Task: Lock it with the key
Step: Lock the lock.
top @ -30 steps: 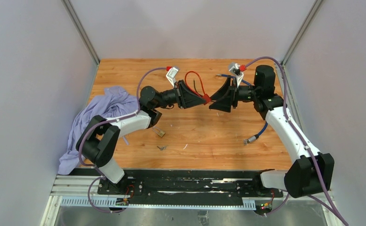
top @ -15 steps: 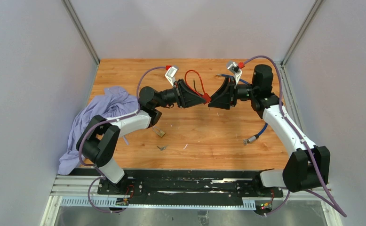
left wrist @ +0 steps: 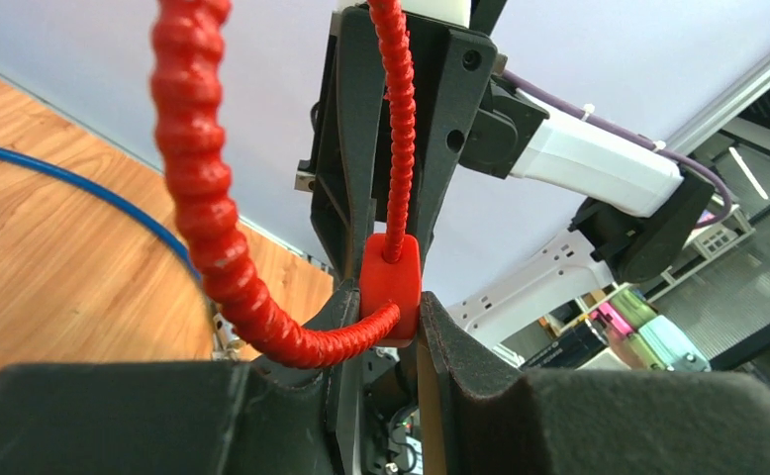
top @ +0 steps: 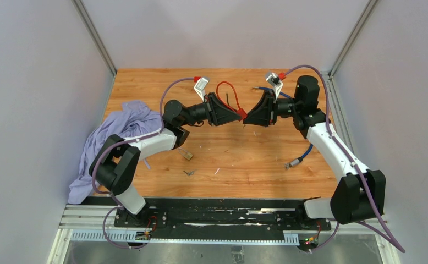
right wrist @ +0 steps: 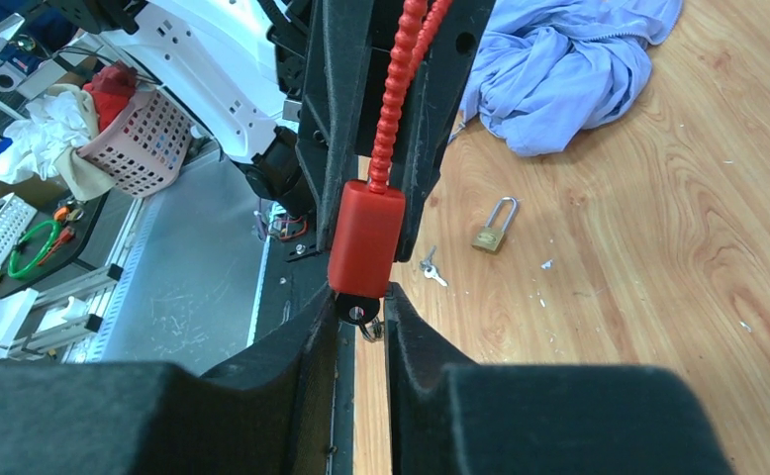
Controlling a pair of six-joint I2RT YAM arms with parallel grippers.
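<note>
Right arm [top: 333, 148] has come closer, and its pincer is closing around the key.

Above the table [top: 245, 159], the left pincer [left wrist: 391, 319] is clamped on the body of the red cable lock [left wrist: 391, 282] and holds it in the air between both arms. The right pincer [top: 251, 116] was wide a moment ago. Now it is narrow around the small black key [right wrist: 354, 309] at the end of the lock, but I cannot tell if it presses the key already. I judge that turning the key comes next.
</note>
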